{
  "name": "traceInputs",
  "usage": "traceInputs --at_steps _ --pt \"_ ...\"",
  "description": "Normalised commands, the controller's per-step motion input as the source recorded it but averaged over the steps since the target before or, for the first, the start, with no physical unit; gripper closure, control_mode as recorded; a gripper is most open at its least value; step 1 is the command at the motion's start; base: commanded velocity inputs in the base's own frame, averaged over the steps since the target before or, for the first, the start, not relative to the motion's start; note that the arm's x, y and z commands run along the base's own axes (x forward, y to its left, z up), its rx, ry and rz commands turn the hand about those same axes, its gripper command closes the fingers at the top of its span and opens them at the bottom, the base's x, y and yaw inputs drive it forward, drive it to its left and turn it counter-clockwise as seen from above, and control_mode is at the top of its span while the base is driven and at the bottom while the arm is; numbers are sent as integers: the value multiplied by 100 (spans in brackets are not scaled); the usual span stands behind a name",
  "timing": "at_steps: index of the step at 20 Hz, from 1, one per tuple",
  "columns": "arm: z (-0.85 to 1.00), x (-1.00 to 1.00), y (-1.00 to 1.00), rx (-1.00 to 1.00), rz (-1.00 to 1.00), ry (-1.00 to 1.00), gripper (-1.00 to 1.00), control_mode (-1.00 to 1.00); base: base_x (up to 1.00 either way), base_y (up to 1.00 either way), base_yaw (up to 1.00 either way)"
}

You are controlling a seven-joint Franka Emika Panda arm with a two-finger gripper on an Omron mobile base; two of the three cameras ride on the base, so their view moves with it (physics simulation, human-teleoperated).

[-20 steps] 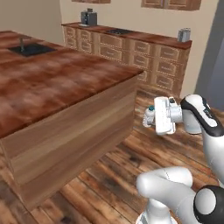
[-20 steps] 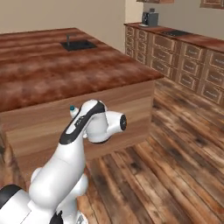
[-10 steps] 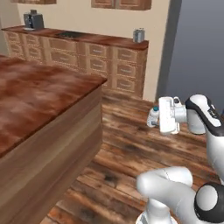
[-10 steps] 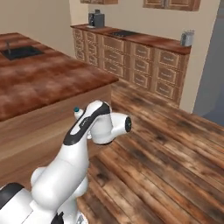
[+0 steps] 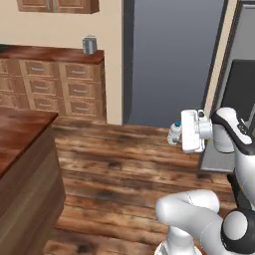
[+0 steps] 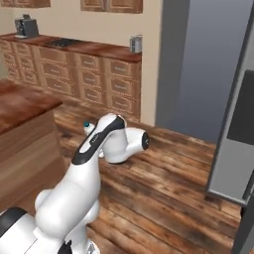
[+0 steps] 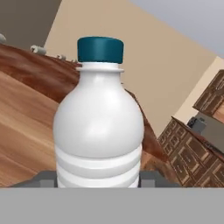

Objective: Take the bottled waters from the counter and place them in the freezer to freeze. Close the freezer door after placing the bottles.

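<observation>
the two-finger gripper point(image 5: 175, 133) is clamped on the small whitish plastic bottle with a teal cap point(image 7: 99, 120), carried in the air over the floor, well apart from any counter. in the left base view the bottle pokes out at 9 o'clock from the white hand, only its cap and shoulder visible; in the right base view just the teal cap point(image 6: 86, 124) peeps past the arm's elbow, the rest hidden behind the white links. in the hand view the bottle's lower part is cut off at the bottom and the finger tips can hardly be made out, only dark grey bits at 7 and 5 o'clock beside its body.

beyond the bottle lies the brown plank wooden floor point(image 5: 124, 164). at 8 o'clock in the left base view stands the corner of a dark reddish-brown wood-grain island counter point(image 5: 22, 164), cut off by the frame. at 11 o'clock runs a wall counter with light wooden drawers point(image 5: 55, 84), a small grey canister point(image 5: 89, 45) on its top. a tall plain grey panel point(image 5: 169, 60) fills 12 o'clock; whether it is a door or a wall cannot be told. at 2 o'clock a grey door with a black panel point(image 5: 240, 89) is cut off by the right edge.
</observation>
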Motion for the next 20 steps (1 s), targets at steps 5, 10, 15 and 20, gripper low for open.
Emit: traceInputs --at_steps 5,10,15,20 --pt "0 0 0 0 0 0 100 100 100 -9 -29" --pt "0 0 0 0 0 0 100 100 91 -11 -34" --pt "0 0 0 0 0 0 100 100 76 -4 -52" --pt "0 0 0 0 0 0 100 100 87 -1 -38"
